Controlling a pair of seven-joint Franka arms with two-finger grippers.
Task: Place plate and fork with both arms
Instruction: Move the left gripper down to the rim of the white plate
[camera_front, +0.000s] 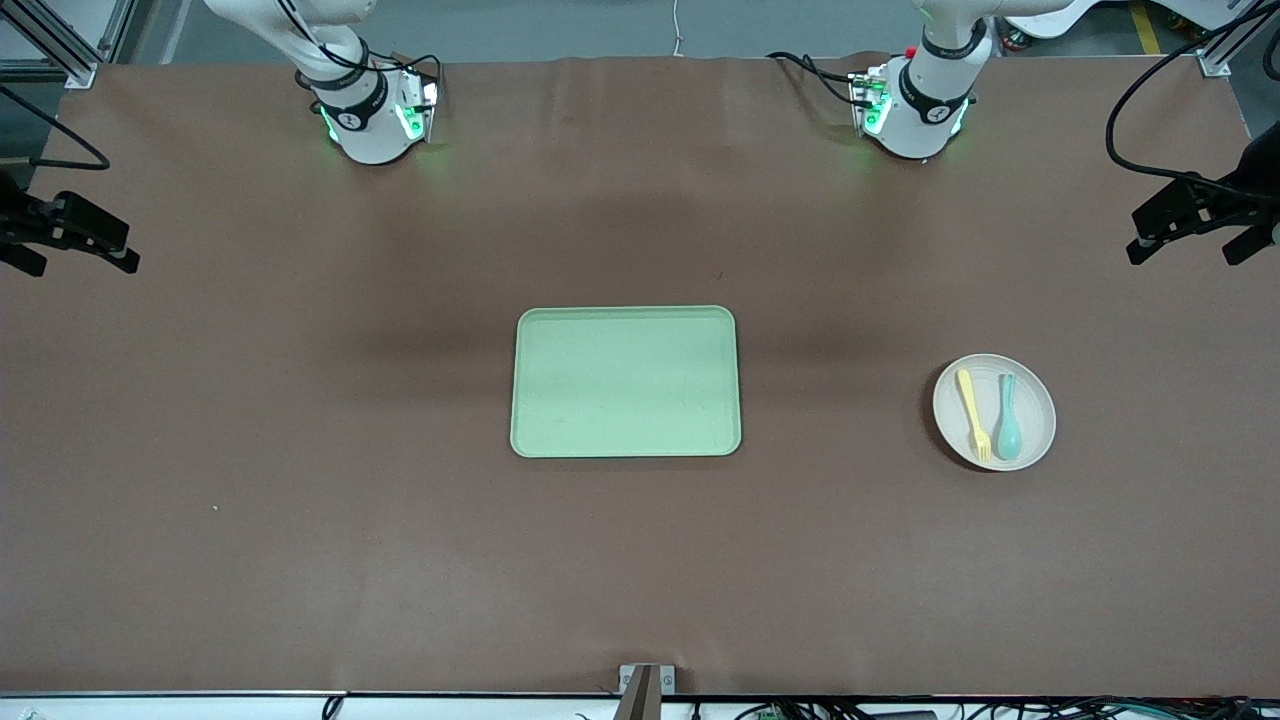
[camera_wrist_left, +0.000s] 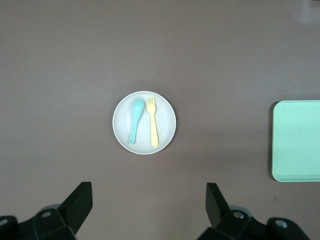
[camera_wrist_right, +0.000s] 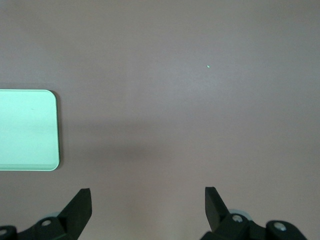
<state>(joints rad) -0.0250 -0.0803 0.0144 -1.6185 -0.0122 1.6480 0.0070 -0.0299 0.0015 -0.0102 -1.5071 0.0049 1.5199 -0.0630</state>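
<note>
The pale cream plate (camera_front: 1037, 405) lies on the brown table toward the left arm's end. The pale-yellow fork (camera_front: 973, 415) lies on it beside a teal spoon (camera_front: 1009, 418). In the left wrist view the plate (camera_wrist_left: 167, 122) and the fork (camera_wrist_left: 153, 122) show well below my left gripper (camera_wrist_left: 148, 192), which is open, empty and high above the table. My right gripper (camera_wrist_right: 147, 195) is open and empty, high over bare table beside the tray. Both grippers show in the front view; the arms' bases do too.
The light-green tray (camera_front: 626, 381) lies at the table's middle, with nothing on it; it also shows in the left wrist view (camera_wrist_left: 297, 140) and the right wrist view (camera_wrist_right: 27, 130). My black grippers stick in at both ends of the table.
</note>
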